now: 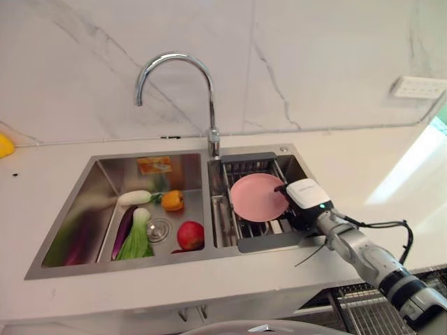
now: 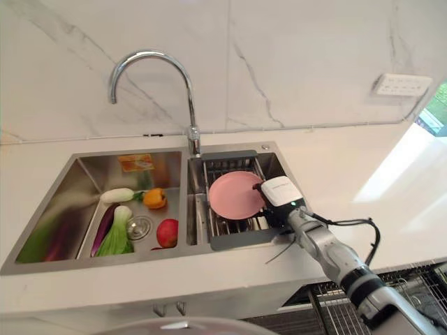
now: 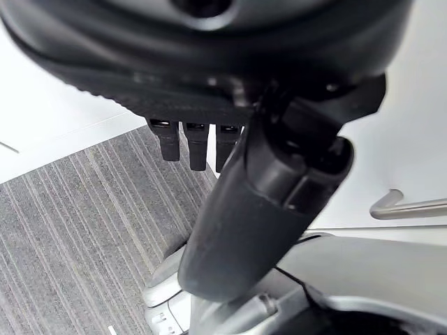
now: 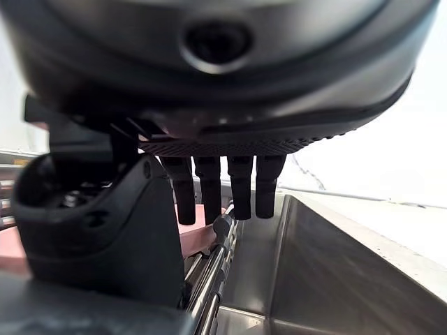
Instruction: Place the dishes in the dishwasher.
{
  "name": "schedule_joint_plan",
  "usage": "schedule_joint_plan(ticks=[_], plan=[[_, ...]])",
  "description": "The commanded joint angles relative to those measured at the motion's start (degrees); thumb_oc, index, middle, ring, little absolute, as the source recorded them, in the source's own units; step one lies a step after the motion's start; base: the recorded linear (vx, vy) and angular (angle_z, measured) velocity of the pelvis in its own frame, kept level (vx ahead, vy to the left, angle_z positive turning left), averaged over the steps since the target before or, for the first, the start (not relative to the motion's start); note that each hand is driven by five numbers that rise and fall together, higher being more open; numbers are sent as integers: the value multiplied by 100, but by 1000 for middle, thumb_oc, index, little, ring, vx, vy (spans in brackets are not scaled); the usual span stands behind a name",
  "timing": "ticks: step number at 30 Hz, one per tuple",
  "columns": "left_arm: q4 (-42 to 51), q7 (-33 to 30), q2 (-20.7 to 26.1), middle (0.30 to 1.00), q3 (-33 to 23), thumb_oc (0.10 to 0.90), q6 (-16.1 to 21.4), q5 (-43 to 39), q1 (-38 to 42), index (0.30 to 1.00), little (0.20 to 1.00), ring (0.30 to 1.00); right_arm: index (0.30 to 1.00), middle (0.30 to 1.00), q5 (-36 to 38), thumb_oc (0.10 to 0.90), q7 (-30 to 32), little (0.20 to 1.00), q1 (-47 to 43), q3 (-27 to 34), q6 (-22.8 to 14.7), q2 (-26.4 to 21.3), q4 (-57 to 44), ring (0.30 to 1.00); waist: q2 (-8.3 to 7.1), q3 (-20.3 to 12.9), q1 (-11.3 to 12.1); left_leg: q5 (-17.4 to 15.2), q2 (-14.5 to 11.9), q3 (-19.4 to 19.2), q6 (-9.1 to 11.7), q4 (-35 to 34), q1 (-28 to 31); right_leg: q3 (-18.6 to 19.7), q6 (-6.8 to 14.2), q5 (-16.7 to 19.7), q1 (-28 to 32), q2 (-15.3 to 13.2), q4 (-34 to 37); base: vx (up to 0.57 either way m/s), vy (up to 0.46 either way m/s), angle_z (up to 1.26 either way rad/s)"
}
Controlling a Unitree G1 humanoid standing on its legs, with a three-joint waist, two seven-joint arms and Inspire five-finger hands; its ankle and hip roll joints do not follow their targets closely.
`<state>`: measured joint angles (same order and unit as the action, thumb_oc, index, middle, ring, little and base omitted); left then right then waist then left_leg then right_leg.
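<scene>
Pink plate [image 1: 255, 197] lying tilted on the wire rack [image 1: 241, 209] in the right basin of the sink [image 1: 105, 171], its right edge at the right hand [image 1: 302, 202]. Right hand at the plate's rim with fingers [image 4: 241, 185] straight over the pink surface, thumb [image 4: 105, 216] beside them — whether pinching the rim or only touching, cannot tell. White cover seen on the back of this hand from the head views.

Rack with dark grey end pieces sitting within the right basin. Curved faucet [image 1: 183, 84] standing behind the divider between the two basins.

In the left basin, well apart from the plate: red apple [image 1: 190, 235] near the divider, orange pepper [image 1: 172, 200] behind it, green leafy vegetable [image 1: 137, 237] beside the drain [image 1: 158, 228], purple eggplant [image 1: 123, 230] just left of it, pale long vegetable [image 1: 134, 197] toward the back.

White table [image 1: 349, 157] around the sink; marble wall with a white socket [image 1: 418, 86] at the right.

Left hand [image 3: 244, 202] seen low, above grey striped floor [image 3: 70, 230], fingers [image 3: 192, 143] relaxed and holding nothing.
</scene>
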<state>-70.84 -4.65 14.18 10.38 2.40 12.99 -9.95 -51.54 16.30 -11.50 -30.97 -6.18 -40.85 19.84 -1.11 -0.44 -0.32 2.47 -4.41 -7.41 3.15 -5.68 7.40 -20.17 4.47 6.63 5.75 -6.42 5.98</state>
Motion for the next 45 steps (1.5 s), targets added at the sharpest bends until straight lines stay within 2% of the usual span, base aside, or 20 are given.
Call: schedule_joint_plan(ticks=[1, 6, 15, 19, 21, 22, 23, 24, 25, 28, 32, 34, 37, 40, 45], plan=[[88, -54, 31, 900, 331, 800, 162, -15, 485, 900, 900, 900, 300, 300, -63, 400, 311, 300, -600, -64, -258, -667, -401, 300, -77, 368, 264, -787, -174, 93, 29, 119, 243, -134, 444, -485, 27, -457, -141, 0, 0, 0], [124, -87, 33, 900, 335, 800, 147, 22, 441, 900, 900, 900, 300, 300, 144, 400, 376, 300, -346, 226, -254, -522, -587, 300, -64, 367, 250, -797, -174, 75, 27, 115, 267, -112, 443, -488, 36, -455, -137, 1, 1, 1], [247, -281, -16, 900, 262, 800, 59, 33, 367, 900, 900, 900, 300, 300, 1240, 400, 661, 300, 359, 1268, -109, 310, -835, 300, -11, 397, 180, -811, -146, 33, 1, 106, 318, -51, 429, -478, 45, -452, -136, 0, 0, 0], [261, -403, -54, 900, 223, 800, -32, -1, 342, 900, 900, 900, 300, 300, 2450, 400, 891, 300, 688, 1891, -75, 984, -719, 300, 9, 423, 148, -804, -127, 29, -15, 105, 334, -42, 418, -471, 59, -455, -141, 0, 0, 0], [298, -481, -32, 900, 185, 800, -98, -10, 347, 900, 900, 900, 300, 300, 3206, 400, 990, 300, 806, 2186, -79, 1371, -679, 300, 16, 446, 138, -801, -120, 36, -21, 107, 338, -28, 411, -472, 60, -450, -143, 0, 0, 0], [338, -535, -30, 900, 147, 800, -155, -27, 337, 900, 900, 900, 300, 300, 3835, 400, 994, 300, 880, 2320, -91, 1648, -619, 300, 25, 446, 120, -794, -112, 41, -24, 105, 326, -36, 405, -471, 43, -457, -146, 0, 0, 0], [342, -534, -24, 900, 149, 800, -158, -27, 335, 900, 900, 900, 300, 300, 3845, 400, 988, 300, 884, 2323, -89, 1649, -623, 300, 20, 444, 121, -794, -111, 42, -24, 106, 325, -36, 405, -471, 43, -458, -145, 0, 0, 0], [386, -591, -12, 900, 80, 800, -213, -46, 319, 900, 900, 900, 300, 300, 4331, 400, 940, 300, 959, 2433, -95, 1831, -692, 300, 27, 456, 114, -791, -104, 49, -28, 103, 324, -30, 400, -471, 39, -461, -144, 0, 0, 0], [390, -590, -8, 900, 82, 800, -216, -47, 316, 900, 900, 900, 300, 300, 4340, 400, 934, 300, 965, 2437, -91, 1831, -700, 300, 23, 456, 116, -791, -103, 49, -28, 103, 325, -30, 400, -472, 40, -462, -143, 0, 0, 0], [478, -653, -10, 900, 30, 800, -294, -107, 293, 900, 900, 900, 300, 300, 5181, 400, 880, 300, 1069, 2587, -152, 2091, -819, 300, 34, 477, 103, -787, -91, 51, -24, 99, 331, -38, 396, -465, 37, -462, -143, 0, 0, 0], [521, -687, -14, 900, 2, 800, -349, -176, 281, 900, 900, 900, 300, 300, 5768, 400, 817, 300, 1125, 2671, -238, 2253, -954, 300, 42, 491, 88, -777, -81, 45, -17, 97, 327, -32, 393, -460, 28, -462, -139, 0, 0, 0], [528, -686, -14, 900, -24, 800, -351, -177, 278, 900, 900, 900, 300, 300, 5609, 400, 770, 300, 1145, 2683, -166, 2179, -1014, 300, 46, 492, 88, -776, -84, 42, -13, 94, 326, -35, 393, -462, 29, -461, -137, 0, 0, 0], [516, -669, -11, 900, -64, 800, -310, -125, 237, 900, 900, 900, 300, 300, 4841, 400, 724, 300, 1196, 2747, -31, 1856, -1245, 300, 43, 484, 89, -780, -83, 38, -6, 92, 329, -44, 392, -472, 36, -457, -134, 0, 0, 0], [486, -665, -36, 900, -63, 800, -288, -108, 239, 900, 900, 900, 300, 300, 4474, 400, 767, 300, 1199, 2780, 15, 1738, -1268, 300, 43, 479, 89, -782, -86, 42, -10, 93, 329, -50, 395, -471, 38, -459, -134, 0, 0, 0], [444, -657, -53, 900, -26, 800, -287, -84, 254, 900, 900, 900, 300, 300, 4296, 400, 900, 300, 1184, 2905, 41, 1694, -1255, 300, 44, 477, 91, -779, -83, 48, -17, 95, 318, -52, 394, -473, 37, -460, -132, 0, 0, 0]])
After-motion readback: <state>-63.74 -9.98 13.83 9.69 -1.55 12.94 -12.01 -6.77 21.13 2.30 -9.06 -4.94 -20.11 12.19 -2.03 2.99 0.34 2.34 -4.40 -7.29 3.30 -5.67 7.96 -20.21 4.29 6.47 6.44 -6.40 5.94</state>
